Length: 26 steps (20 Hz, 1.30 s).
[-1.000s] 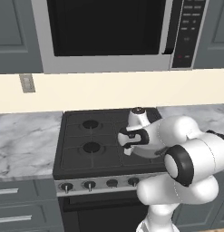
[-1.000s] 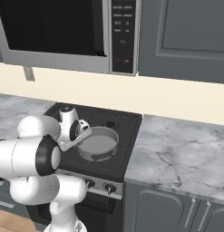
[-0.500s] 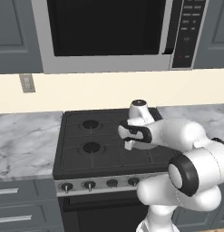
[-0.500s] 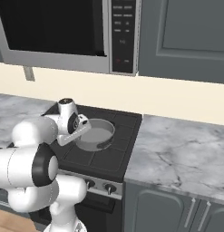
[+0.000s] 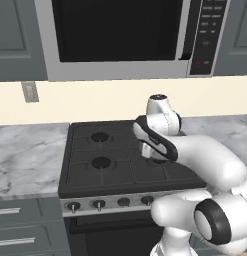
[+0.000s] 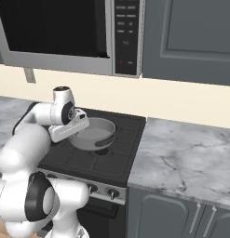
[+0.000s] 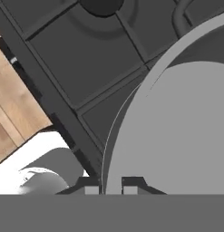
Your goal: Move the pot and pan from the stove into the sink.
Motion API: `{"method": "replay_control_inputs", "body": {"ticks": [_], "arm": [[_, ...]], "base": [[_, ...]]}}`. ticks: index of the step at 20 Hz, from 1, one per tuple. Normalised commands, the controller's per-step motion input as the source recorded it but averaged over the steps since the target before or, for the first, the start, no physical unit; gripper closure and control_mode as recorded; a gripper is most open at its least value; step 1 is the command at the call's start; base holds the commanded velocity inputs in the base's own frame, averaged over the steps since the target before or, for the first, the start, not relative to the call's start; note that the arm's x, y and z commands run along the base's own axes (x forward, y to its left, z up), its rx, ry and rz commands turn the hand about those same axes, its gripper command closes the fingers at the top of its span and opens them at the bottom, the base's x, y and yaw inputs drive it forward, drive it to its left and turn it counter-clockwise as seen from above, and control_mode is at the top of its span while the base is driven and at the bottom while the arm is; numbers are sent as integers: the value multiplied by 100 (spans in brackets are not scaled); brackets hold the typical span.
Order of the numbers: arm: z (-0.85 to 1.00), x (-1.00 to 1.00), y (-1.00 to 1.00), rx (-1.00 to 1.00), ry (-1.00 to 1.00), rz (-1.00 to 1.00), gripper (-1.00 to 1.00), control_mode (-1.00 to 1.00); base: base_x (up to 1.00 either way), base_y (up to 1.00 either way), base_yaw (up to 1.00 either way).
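You see the pot (image 6: 94, 134) above the stove (image 6: 114, 158), over its right-hand burners, apparently lifted off the grates. Your tool (image 7: 110, 185) is pinched tight on the pot's rim, one fingertip (image 7: 132, 184) inside, one outside.

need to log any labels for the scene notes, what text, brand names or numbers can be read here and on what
None can be read.
Microwave control panel: rows of small pale button marks and one red dot, too small and blurred to read.
Stove knobs: no legible markings.
Pot, stove, wall outlet, cabinets: no text or brand visible.
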Motion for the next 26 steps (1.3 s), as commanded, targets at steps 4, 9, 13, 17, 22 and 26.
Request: {"method": "replay_control_inputs", "body": {"ticks": [4, 9, 13, 17, 22, 26], "arm": [[60, -73, 0, 0, 3, 4, 100, -100], [52, -86, 0, 0, 1, 10, 100, -100], [41, -78, 0, 0, -1, 19, 100, -100], [25, -62, 0, 3, -5, 22, 100, -100], [16, -50, 0, 7, -12, 22, 100, -100], [0, -3, 0, 0, -1, 0, 100, -100]], "base": [[0, 0, 0], [0, 0, 0], [0, 0, 0], [0, 0, 0], [0, 0, 0], [0, 0, 0]]}}
